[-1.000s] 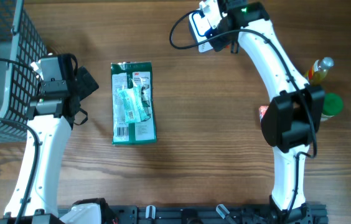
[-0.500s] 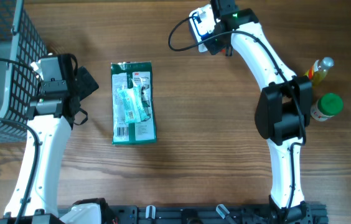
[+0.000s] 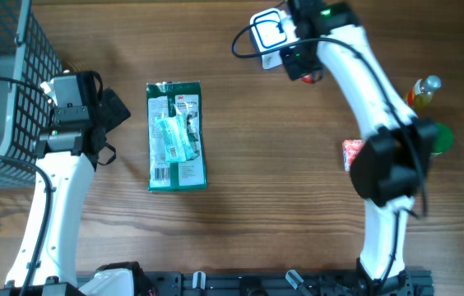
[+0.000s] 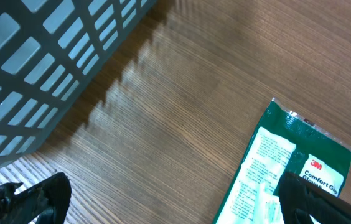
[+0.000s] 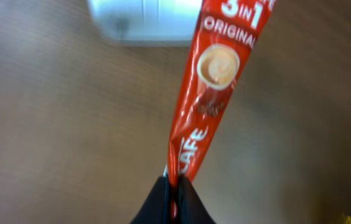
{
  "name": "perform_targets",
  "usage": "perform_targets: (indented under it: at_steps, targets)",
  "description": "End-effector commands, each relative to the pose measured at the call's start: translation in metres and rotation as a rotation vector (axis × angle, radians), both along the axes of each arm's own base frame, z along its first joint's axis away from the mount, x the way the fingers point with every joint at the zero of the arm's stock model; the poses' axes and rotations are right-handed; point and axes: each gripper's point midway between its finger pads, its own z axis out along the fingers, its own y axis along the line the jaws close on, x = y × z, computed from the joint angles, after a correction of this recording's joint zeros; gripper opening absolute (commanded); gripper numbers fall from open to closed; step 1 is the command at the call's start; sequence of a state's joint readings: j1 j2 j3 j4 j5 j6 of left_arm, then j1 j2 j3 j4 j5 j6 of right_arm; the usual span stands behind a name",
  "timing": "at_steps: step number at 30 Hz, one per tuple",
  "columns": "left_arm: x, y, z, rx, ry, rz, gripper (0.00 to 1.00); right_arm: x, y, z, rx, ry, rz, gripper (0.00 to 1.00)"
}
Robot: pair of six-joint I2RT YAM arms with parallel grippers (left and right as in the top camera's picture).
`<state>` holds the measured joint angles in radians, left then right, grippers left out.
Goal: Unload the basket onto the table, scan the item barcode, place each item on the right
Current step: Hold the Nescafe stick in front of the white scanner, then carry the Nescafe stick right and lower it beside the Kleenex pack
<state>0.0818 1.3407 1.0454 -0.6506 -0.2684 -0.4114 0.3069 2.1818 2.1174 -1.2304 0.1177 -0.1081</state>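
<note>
A red "3 in 1 Original" coffee sachet [image 5: 210,93] is pinched at its lower end by my right gripper [image 5: 174,194], which is shut on it. The sachet's upper end reaches the white scanner [image 5: 144,18] at the top of the right wrist view. From overhead, the right gripper [image 3: 299,61] sits just right of the scanner [image 3: 266,31] at the table's far edge, and a bit of the red sachet [image 3: 309,76] shows below it. My left gripper [image 3: 113,110] stands open and empty, left of a green 3M package [image 3: 176,136].
A grey wire basket [image 3: 2,90] stands at the far left. A yellow bottle [image 3: 423,90] and a green-capped jar [image 3: 438,138] are at the right edge. A small red item [image 3: 349,152] lies beside the right arm's elbow. The green package [image 4: 287,162] lies near the left fingers [image 4: 312,199].
My right gripper has shifted slightly right and toward me beside the scanner, still holding the sachet, and its elbow has swung. The left arm and green package have not moved.
</note>
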Motion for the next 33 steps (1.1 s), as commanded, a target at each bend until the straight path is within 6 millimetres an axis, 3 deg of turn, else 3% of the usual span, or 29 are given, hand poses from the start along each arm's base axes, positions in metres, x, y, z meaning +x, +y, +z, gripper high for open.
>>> perform_targets:
  at_steps: [1,13,17,21,26,29,33]
  targets:
    - [0.000,0.004,0.005,0.018,-0.008,0.005,1.00,-0.035,-0.015,0.079,0.019,-0.084,-0.061,0.05]
    - [0.000,0.004,0.005,0.018,-0.008,0.005,1.00,-0.126,-0.042,0.139,0.066,-0.036,-0.224,0.05]
    - [0.000,0.004,0.005,0.018,-0.008,0.005,1.00,-0.150,-0.050,0.140,0.082,-0.029,-0.287,0.05]
    - [0.000,0.004,0.005,0.018,-0.008,0.005,1.00,-0.184,-0.062,0.120,0.059,0.033,-0.350,0.05]
    - [0.000,0.004,0.005,0.018,-0.008,0.005,1.00,-0.227,-0.077,0.068,-0.015,0.191,-0.450,0.05]
    - [0.000,0.004,0.005,0.018,-0.008,0.005,1.00,-0.238,-0.080,0.034,-0.052,0.255,-0.473,0.05]
    - [0.000,0.004,0.005,0.018,-0.008,0.005,1.00,-0.238,-0.082,-0.010,-0.063,0.266,-0.481,0.23]
